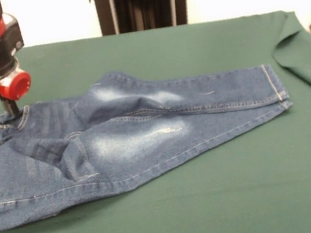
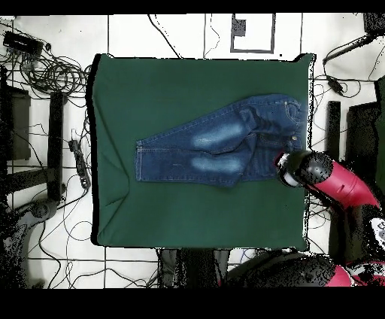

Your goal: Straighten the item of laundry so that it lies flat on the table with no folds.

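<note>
The blue denim jeans lie on the green table, waist at the left edge of the front view and both cuffs pointing right. The legs lie side by side and overlap along the inseam. The cloth is bunched and creased near the crotch. My gripper is down at the far corner of the waistband, touching it or just above it. From overhead the jeans stretch across the table, and the gripper sits at their waist end on the right.
The table cloth's right corner is folded up in a flap. The dark pedestal stands behind the far edge. Cables and stands lie on the floor around the table.
</note>
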Controlling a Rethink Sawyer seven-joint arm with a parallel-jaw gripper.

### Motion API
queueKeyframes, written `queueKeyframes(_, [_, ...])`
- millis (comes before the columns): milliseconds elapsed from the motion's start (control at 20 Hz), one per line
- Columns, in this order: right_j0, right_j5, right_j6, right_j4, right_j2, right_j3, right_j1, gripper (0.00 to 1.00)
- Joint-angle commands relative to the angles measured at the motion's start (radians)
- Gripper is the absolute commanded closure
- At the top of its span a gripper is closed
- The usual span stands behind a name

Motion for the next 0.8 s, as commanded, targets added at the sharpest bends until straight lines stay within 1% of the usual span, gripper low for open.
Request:
queueKeyframes(50, [0.022,-0.032,-0.009,-0.040,0.143,0.051,0.086,1.00])
queueKeyframes(300, [0.018,-0.063,0.001,-0.039,0.147,0.046,0.098,1.00])
queueKeyframes(550, [0.005,-0.035,-0.015,-0.030,0.158,0.029,0.112,1.00])
queueKeyframes(650, [0.012,-0.037,0.000,-0.032,0.143,0.031,0.111,1.00])
queueKeyframes(750, [0.024,0.031,0.035,-0.012,0.111,0.034,0.115,1.00])
queueKeyframes(800, [0.023,0.031,0.045,-0.009,0.106,0.042,0.114,1.00])
